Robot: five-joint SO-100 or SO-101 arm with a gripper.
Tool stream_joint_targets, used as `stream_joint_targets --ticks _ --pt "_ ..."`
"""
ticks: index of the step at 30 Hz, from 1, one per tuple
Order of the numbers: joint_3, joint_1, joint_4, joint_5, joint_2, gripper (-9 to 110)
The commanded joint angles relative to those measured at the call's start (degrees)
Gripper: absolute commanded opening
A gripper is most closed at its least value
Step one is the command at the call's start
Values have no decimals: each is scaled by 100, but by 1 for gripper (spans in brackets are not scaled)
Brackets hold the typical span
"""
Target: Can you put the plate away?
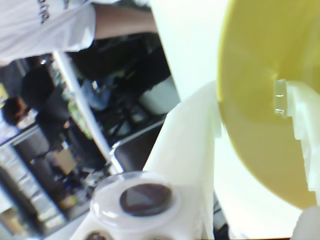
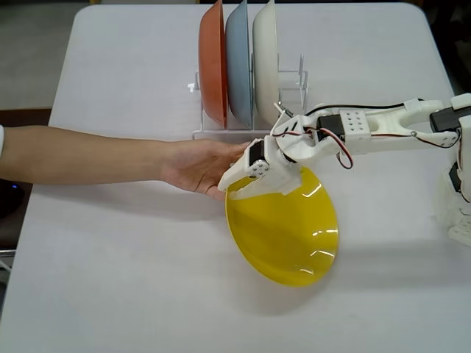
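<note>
Plate (image 2: 283,235) is hanging tilted just in front of the rack (image 2: 294,81), gripper (image 2: 246,190) clamping its rim, a person's hand (image 2: 199,165) touching the gripper

In the wrist view the plate (image 1: 260,100) runs off the top and right edges; the background is blurred.

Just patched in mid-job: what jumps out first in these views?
The bright yellow plate, tilted at table centre in the fixed view, with the hand clamped on its upper rim. A person's arm reaches in from the left, fingers beside the hand. Behind stands a rack holding orange, blue and cream plates upright.
</note>
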Motion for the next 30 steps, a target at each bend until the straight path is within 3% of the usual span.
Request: stream_joint_targets --ticks 1,16,30 --pt "-501 9 202 -352 888 0" --pt "-35 -738 888 -747 3779 0" --pt "483 -299 879 -2101 5695 0"
